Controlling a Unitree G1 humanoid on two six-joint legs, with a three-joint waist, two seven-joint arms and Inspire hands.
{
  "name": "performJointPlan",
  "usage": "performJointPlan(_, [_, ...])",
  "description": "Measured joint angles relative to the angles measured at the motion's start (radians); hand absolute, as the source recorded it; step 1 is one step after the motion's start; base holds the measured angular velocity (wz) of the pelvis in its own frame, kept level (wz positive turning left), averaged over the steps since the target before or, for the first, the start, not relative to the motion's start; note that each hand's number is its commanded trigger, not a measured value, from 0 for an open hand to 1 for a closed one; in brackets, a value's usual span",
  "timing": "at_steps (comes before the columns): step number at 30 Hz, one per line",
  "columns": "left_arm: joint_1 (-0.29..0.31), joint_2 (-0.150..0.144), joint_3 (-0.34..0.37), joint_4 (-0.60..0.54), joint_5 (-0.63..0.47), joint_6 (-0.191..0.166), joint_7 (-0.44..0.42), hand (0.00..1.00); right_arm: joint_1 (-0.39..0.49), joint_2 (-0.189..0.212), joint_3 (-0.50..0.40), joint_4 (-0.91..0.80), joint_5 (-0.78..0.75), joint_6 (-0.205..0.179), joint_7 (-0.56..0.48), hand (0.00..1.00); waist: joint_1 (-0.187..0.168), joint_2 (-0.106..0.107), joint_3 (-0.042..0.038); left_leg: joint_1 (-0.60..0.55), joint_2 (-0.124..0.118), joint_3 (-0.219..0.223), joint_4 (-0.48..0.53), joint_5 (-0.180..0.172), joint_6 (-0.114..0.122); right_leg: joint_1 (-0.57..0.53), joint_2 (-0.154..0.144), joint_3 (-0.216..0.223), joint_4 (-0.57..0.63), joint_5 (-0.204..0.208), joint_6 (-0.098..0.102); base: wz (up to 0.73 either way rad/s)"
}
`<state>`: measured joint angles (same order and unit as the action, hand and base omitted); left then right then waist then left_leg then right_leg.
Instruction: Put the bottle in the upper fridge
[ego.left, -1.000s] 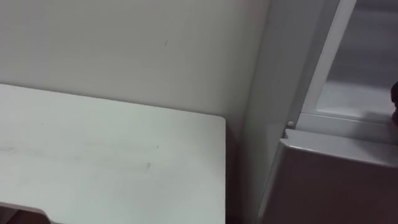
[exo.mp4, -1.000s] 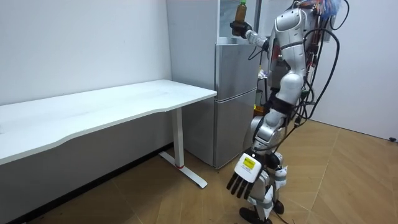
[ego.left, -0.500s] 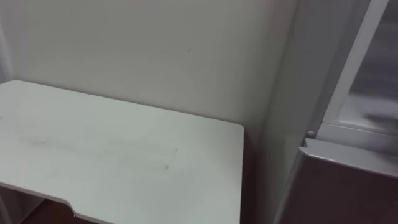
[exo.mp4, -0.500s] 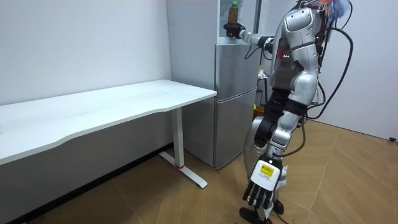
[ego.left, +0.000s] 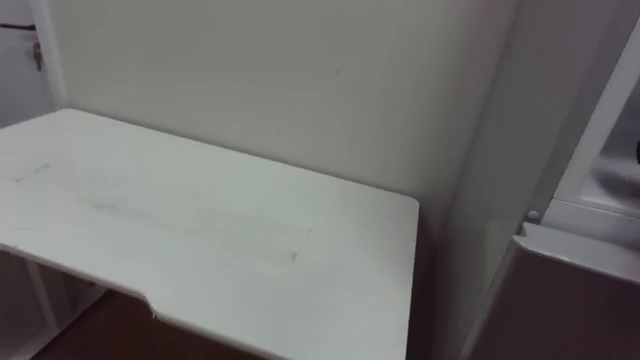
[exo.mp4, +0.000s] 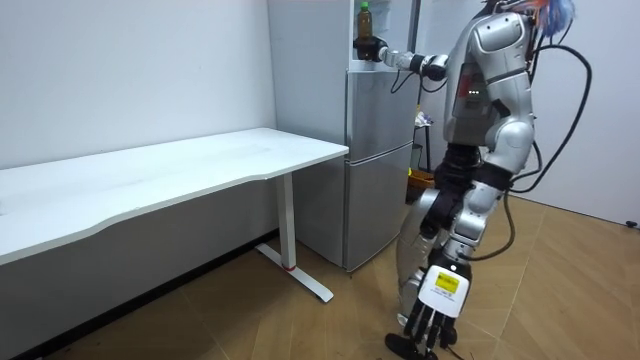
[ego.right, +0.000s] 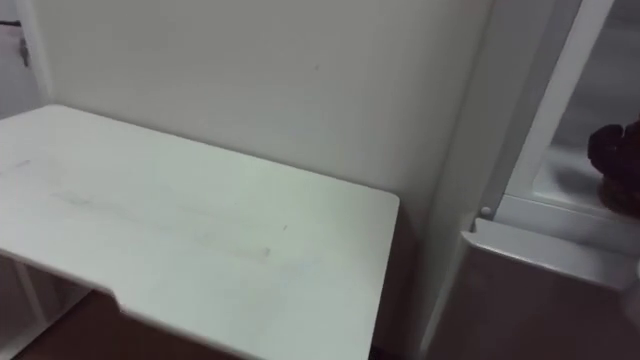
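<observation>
I have the bottle (exo.mp4: 364, 17) at the fridge (exo.mp4: 380, 160).
My right hand (exo.mp4: 366, 49) wraps its hidden base; left hand (exo.mp4: 428, 318) hangs slack, lower right.

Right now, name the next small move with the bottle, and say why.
Probably ease the bottle down until it stands on the upper shelf of the fridge. The right hand is curled round the upright bottle, inside the open upper compartment. Whether the bottle rests on the shelf yet is unclear. The left hand hangs open.
</observation>
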<state>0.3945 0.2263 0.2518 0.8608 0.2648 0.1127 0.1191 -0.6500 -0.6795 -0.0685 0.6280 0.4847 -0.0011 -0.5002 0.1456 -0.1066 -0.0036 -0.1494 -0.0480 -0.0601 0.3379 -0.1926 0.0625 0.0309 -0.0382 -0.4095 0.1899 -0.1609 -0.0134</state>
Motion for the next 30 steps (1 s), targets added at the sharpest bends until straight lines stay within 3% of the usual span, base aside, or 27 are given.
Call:
performJointPlan(1, [-0.001,0.008,-0.002,-0.008,-0.001,0.005,0.001,0.00,-0.015,-0.002,0.006,0.022,0.001,-0.005,0.000,0.95,0.002,0.003,0.0004,-0.018,0.002,-0.005,0.010,0.000,0.000,-0.012,0.004,0.000,0.000,0.005,-0.002,0.10])
performJointPlan(3, [-0.008,0.017,-0.002,-0.009,-0.001,0.014,0.002,0.00,-0.022,-0.006,0.017,0.050,0.000,-0.028,0.006,0.52,0.006,0.005,0.0011,-0.039,0.004,-0.011,0.022,0.000,0.001,-0.027,0.006,0.004,-0.001,0.009,-0.004,0.06])
performJointPlan(4, [-0.012,0.022,-0.002,-0.009,0.000,0.017,0.002,0.00,-0.030,-0.016,0.026,0.075,0.003,-0.044,0.024,0.00,0.012,0.005,0.0014,-0.051,0.006,-0.012,0.027,0.002,-0.001,-0.037,0.008,0.015,-0.002,0.010,-0.005,0.00])
performJointPlan(6, [-0.015,0.026,-0.002,-0.014,0.000,0.022,0.002,0.00,-0.047,-0.030,0.038,0.116,0.025,-0.052,0.058,0.00,0.026,0.005,0.0015,-0.056,0.008,-0.009,0.029,0.006,-0.005,-0.046,0.011,0.026,-0.005,0.003,0.002,-0.04])
performJointPlan(8, [-0.015,0.033,-0.007,-0.018,0.000,0.024,0.002,0.00,-0.053,-0.040,0.047,0.148,0.027,-0.057,0.098,0.00,0.034,0.004,0.0019,-0.055,0.012,-0.004,0.031,0.014,-0.014,-0.050,0.011,0.025,-0.004,-0.006,-0.011,-0.02])
performJointPlan(11, [-0.015,0.040,-0.020,-0.017,0.000,0.033,0.002,0.00,-0.053,-0.044,0.049,0.158,0.032,-0.057,0.142,0.00,0.039,0.002,0.0021,-0.046,0.016,0.003,0.028,0.015,-0.015,-0.044,0.012,0.024,-0.004,-0.005,-0.014,-0.05])
performJointPlan(19, [-0.020,0.047,-0.030,-0.016,-0.003,0.045,0.001,0.00,-0.045,-0.062,0.077,0.184,0.065,-0.042,0.252,0.00,0.035,-0.025,0.0073,-0.016,0.020,0.015,0.007,0.025,-0.018,-0.016,0.016,0.029,-0.010,-0.003,-0.016,0.00])
performJointPlan(30, [-0.006,0.049,-0.041,-0.018,-0.035,0.052,-0.023,0.00,0.006,-0.067,0.076,0.101,0.068,-0.003,0.288,0.00,0.020,-0.038,0.0010,0.021,0.019,0.023,-0.017,0.026,-0.018,0.019,0.016,0.026,-0.024,-0.001,-0.021,0.00])
